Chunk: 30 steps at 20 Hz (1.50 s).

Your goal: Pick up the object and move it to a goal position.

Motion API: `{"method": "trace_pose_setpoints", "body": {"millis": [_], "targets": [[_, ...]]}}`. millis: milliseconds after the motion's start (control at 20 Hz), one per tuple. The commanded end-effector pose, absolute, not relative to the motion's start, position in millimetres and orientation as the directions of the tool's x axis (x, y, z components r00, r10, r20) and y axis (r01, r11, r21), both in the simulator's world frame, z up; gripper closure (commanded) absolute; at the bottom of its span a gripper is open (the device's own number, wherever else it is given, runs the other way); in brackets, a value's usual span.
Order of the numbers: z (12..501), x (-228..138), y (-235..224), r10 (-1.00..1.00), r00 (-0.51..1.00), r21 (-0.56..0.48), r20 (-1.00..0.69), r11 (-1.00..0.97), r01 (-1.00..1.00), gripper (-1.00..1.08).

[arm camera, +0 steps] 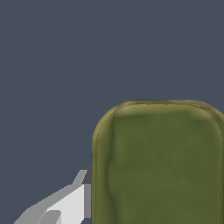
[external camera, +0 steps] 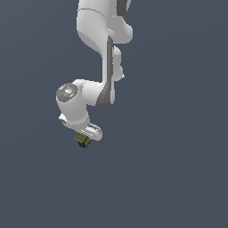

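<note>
Gripping the olive-green block point(external camera: 83, 140), the claw point(external camera: 84, 138) seems to have the pickup done, with carrying to an unseen goal left.

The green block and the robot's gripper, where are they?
green block point(arm camera: 159, 166), wrist view, middle of its olive face.
green block point(external camera: 82, 140), exterior view, its small visible body under the gripper.
gripper point(external camera: 85, 135), exterior view, at its fingertips above the block.

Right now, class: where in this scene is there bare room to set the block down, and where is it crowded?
Bare grey surface lies all around: wide at the exterior view's right, left and below the block. It is crowded only along the white arm and at the gripper, which is right at the block.
</note>
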State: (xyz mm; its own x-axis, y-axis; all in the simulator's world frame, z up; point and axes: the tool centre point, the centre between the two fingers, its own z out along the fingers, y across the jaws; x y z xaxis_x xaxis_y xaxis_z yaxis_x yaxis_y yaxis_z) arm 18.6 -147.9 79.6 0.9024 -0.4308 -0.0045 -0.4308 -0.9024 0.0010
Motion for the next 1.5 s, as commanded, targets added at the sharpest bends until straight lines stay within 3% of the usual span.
{"method": "trace_pose_setpoints", "body": {"millis": [0, 800, 1450], "targets": [[86.2, 32.0, -159.0, -0.431, 0.903, 0.0, 0.0, -0.903, -0.431, 1.08], [106.8, 94.2, -212.4, -0.431, 0.903, 0.0, 0.0, -0.903, -0.431, 1.08], [113.1, 114.3, -228.4, -0.431, 0.902, 0.0, 0.0, -0.902, -0.431, 1.08]]}}
